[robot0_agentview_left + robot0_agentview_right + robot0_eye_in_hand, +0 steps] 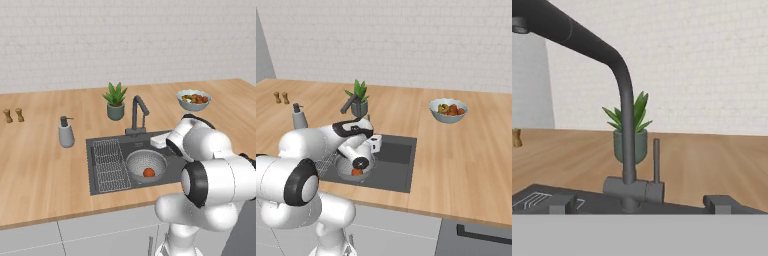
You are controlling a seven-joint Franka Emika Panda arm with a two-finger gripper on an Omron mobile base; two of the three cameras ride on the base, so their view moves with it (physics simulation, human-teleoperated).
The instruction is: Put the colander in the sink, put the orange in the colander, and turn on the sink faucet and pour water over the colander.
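The sink [102, 187] is a dark grey rectangular basin set into the worktop, with a wire rack in its left part. The colander [141, 161], a round grey perforated bowl, sits upright in the basin just right of the rack. The orange [149, 172] lies inside the colander. The faucet [137, 114] stands upright at the sink's back edge, its bent spout angled over the basin.

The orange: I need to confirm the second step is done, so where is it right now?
The orange lies inside the colander, which sits in the sink right of the wire rack, in front of the faucet.
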